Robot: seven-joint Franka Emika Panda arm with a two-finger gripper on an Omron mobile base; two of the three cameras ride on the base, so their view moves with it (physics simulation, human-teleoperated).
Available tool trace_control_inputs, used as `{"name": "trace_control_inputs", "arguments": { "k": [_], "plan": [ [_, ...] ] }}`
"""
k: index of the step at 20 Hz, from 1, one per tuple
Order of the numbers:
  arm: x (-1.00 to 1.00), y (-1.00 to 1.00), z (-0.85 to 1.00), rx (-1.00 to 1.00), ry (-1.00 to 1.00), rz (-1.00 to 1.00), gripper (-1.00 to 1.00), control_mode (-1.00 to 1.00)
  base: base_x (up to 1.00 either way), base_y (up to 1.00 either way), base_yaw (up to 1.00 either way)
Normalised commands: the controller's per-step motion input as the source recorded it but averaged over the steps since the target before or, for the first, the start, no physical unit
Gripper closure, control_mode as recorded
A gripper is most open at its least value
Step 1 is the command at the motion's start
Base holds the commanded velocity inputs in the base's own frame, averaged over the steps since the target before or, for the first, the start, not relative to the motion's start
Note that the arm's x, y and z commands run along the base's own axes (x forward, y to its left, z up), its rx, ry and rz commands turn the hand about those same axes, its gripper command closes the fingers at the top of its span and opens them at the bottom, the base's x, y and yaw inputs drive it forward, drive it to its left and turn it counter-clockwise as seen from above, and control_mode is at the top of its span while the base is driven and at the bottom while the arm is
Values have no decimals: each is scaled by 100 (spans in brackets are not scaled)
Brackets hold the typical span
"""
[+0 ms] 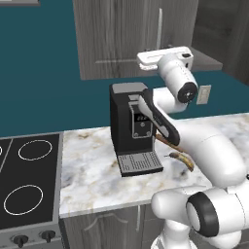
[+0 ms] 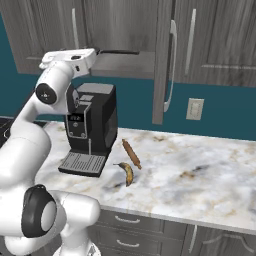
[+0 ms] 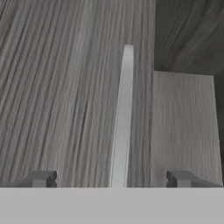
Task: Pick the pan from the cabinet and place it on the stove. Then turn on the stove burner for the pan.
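White arm (image 1: 204, 146) rises from lower right, bends over marble tabletop (image 1: 92, 170), wrist raised level with cabinet (image 1: 121, 34) underside. Hand (image 1: 163, 57) lies horizontal against cabinet front, beside slim silver bar handle (image 1: 160, 26); end effector fingertips hidden. Black coffee machine (image 1: 129, 121) stands on tabletop, drip tray (image 1: 140, 163) toward camera. Banana (image 1: 184, 159) lies just right of tray. Stove (image 1: 29, 180) at left, two white rings, two knobs (image 1: 34, 238) on front strip. Wall socket (image 1: 203, 94) on teal wall.

Even, flat rendered light, soft faint shadows, no glare; hand view slightly blurred.
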Motion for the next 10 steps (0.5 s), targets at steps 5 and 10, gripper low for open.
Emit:
{"name": "trace_control_inputs", "arguments": {
  "k": [5,10],
  "plan": [
    [46,3,0,0,-2,0,-100,-100,0,0,0],
    [22,16,0,0,0,0,100,-100,0,0,0]
  ]
}}
